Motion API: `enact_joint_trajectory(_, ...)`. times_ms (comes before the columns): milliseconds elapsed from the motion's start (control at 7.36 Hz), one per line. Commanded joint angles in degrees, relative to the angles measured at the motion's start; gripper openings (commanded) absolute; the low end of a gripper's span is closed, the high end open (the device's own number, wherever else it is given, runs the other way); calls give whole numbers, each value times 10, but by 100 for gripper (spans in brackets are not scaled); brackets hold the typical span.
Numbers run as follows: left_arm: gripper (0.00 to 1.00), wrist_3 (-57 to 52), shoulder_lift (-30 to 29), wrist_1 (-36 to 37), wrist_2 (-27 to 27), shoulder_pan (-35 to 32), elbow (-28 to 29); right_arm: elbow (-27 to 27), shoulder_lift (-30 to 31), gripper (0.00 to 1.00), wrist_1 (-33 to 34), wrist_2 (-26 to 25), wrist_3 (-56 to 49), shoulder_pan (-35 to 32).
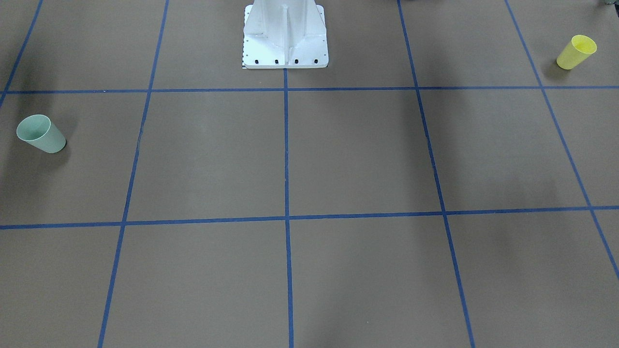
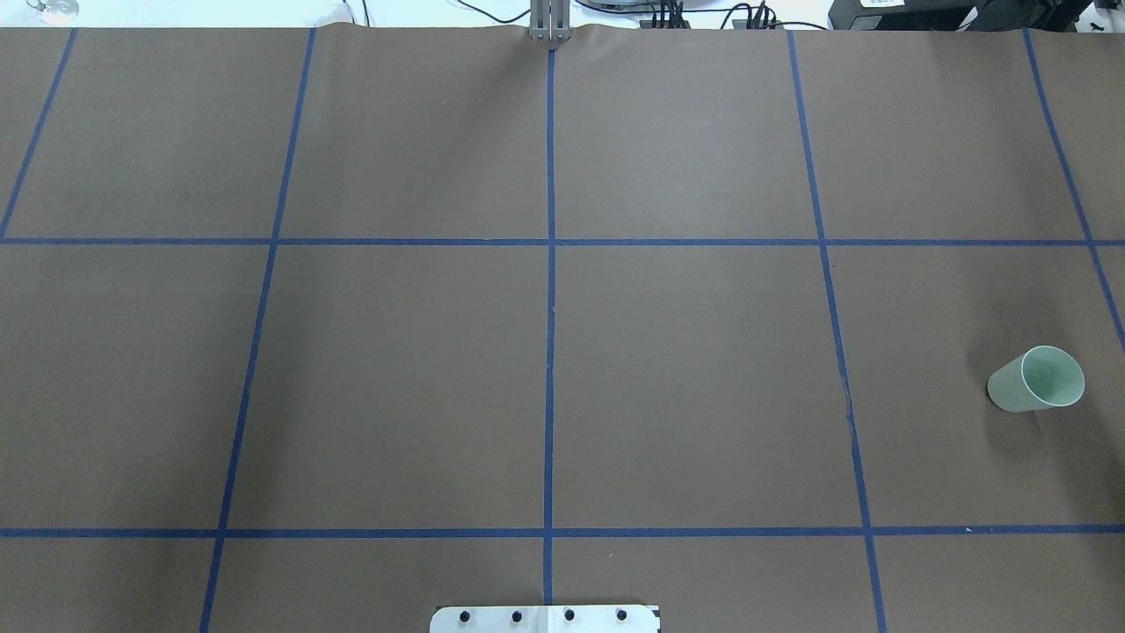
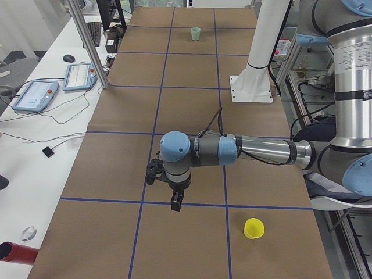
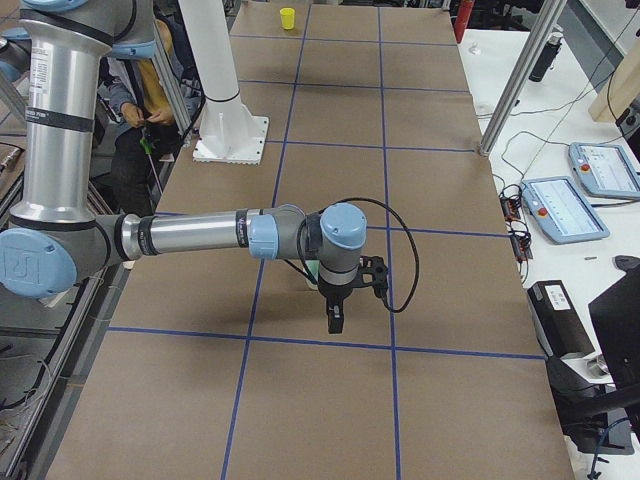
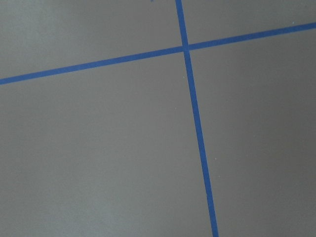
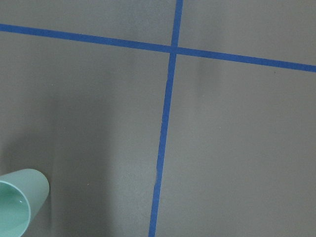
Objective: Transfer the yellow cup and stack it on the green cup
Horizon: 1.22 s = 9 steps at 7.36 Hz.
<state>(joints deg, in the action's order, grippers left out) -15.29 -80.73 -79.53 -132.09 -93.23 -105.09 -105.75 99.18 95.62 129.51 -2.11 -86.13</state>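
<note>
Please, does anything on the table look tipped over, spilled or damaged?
Nothing stands out. The yellow cup and the green cup both stand upright, open side up, at opposite ends of the table. No spill or damage is visible.

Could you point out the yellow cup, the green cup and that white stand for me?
yellow cup (image 1: 573,54), front-facing view, on its outer side wall.
green cup (image 2: 1043,378), overhead view, inside its open mouth.
white stand (image 1: 285,37), front-facing view, on its front face.
</note>
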Motion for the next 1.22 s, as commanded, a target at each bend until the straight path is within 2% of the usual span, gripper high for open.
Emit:
enact_joint_trajectory(0, 100, 3, 5, 1, -5, 1, -10, -1, 0, 100, 0, 1, 0, 0)
enact_joint_trajectory(408, 100, 5, 0, -3, 0, 0, -35, -1, 0, 100, 0, -1, -1, 0)
enact_joint_trajectory(543, 100, 6, -45, -18, 0, -1, -25, -4, -7, 100, -1, -1, 0, 0)
enact_joint_trajectory(679, 100, 7, -62, -46, -3, -2, -25, -4, -11, 100, -5, -2, 2, 0)
enact_joint_trajectory(1087, 100, 5, -72, -66, -11, -1, -29, -17, -5, 100, -40, 1, -4, 0)
